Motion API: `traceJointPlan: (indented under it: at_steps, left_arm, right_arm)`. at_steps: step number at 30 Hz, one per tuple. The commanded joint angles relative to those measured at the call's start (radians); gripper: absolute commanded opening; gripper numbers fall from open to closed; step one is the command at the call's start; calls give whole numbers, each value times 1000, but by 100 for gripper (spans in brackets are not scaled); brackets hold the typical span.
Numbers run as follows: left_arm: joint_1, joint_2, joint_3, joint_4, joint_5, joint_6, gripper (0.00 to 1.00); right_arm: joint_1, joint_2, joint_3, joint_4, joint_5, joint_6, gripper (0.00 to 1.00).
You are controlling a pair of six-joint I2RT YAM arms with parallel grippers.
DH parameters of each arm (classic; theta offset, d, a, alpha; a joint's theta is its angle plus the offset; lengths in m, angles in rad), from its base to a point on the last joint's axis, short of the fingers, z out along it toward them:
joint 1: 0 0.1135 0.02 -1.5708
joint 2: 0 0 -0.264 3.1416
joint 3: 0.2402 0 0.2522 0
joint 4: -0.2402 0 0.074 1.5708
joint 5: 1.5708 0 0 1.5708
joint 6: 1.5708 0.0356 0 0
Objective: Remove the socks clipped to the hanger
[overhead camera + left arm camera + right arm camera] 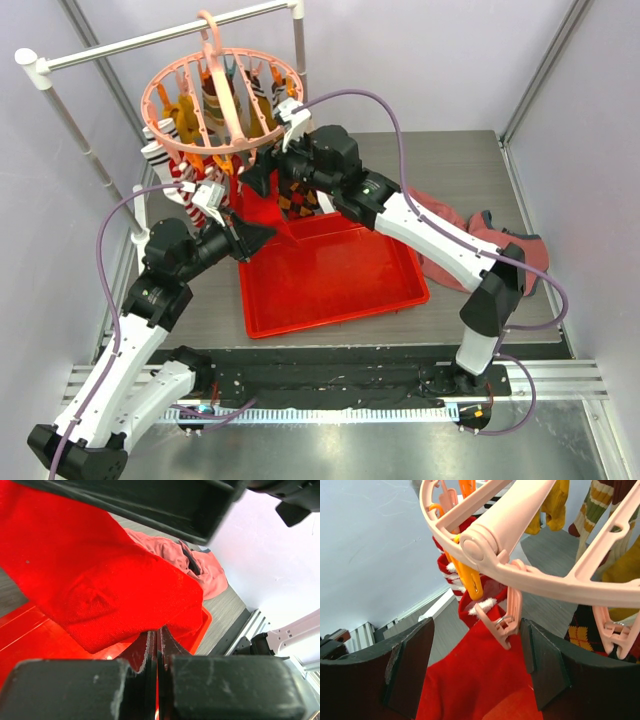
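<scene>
The salmon-pink round hanger (220, 100) hangs from the white rail with several socks clipped under it. My left gripper (256, 236) is shut on the lower end of a plain red sock (110, 585) over the tray, its jaws pressed together (158, 636). The top of the red sock (475, 680) is held by a pink peg (502, 625). My right gripper (477, 645) is open with the peg between its fingers; the right finger (540, 660) touches the peg. It sits under the hanger's near rim (262, 176). An argyle sock (582, 632), mustard sock (552, 505) and striped sock (451, 575) hang nearby.
A red tray (330, 285) lies on the table under both grippers. A reddish-pink cloth (455, 235) lies right of it, under the right arm. The white rail (160, 38) and its posts stand at the back left. Walls close in on both sides.
</scene>
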Motion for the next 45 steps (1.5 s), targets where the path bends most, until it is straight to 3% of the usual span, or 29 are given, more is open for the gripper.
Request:
traceJointPlan:
  at_steps: [1, 9, 16, 22, 29, 34, 40, 43, 45]
  left_arm:
    - [3, -6, -4, 61, 33, -9, 0]
    - [2, -6, -6, 61, 45, -9, 0]
    - [2, -6, -6, 61, 48, -9, 0]
    - [2, 0, -7, 64, 47, -10, 0]
    - [2, 0, -21, 50, 24, -48, 0]
    - [2, -10, -84, 75, -12, -155, 0]
    - [-12, 15, -289, 309, -61, -320, 0]
    - [-41, 72, -332, 348, -94, -328, 0]
    - [-64, 98, -333, 351, -99, -323, 8]
  right_arm:
    - [2, 16, 82, 41, 18, -38, 77]
    - [4, 38, 117, 36, 32, -73, 75]
    - [4, 44, 119, 41, 46, -64, 41]
    - [2, 39, 108, 50, 68, -56, 22]
    - [2, 32, 108, 52, 72, -32, 19]
    - [2, 27, 102, 47, 69, -9, 22]
    - [2, 33, 100, 53, 69, 11, 21]
    - [2, 36, 100, 52, 64, 19, 21]
    - [2, 36, 100, 50, 64, 26, 22]
